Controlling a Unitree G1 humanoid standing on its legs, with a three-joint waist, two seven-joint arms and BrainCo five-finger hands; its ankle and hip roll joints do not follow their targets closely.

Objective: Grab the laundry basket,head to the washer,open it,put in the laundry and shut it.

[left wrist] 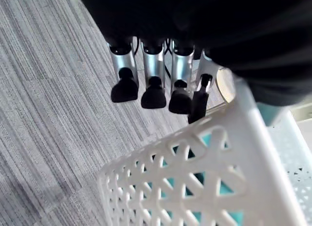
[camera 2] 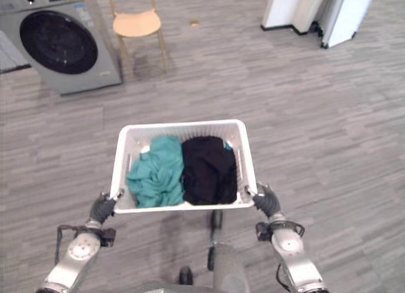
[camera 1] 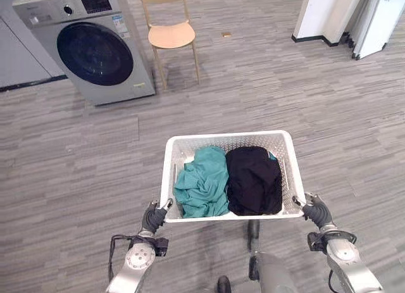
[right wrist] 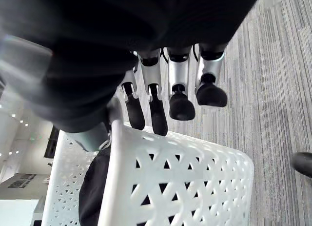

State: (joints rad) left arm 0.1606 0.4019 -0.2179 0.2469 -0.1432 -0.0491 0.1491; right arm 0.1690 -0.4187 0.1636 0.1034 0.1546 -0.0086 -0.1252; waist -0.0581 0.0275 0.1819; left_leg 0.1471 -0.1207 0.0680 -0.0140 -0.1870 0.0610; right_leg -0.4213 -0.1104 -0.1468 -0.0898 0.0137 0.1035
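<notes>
Office-like room, washer point(camera 1: 88, 43), chair point(camera 1: 169, 33), partitions point(camera 1: 354, 18)

No text, number or sign can be read here. The washer point(camera 1: 88, 43), well away from the fingers point(left wrist: 153, 94) of either hand, carries a dark display panel point(camera 1: 96, 3) and small stickers point(camera 1: 120, 26) on its front, and a white panel point(camera 1: 387, 14) far off has a few marks near its top edge, but all of this print is too small to make out

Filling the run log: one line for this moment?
stage: carrying basket | left hand, right hand: on rim | washer: shut, ahead-left
</notes>
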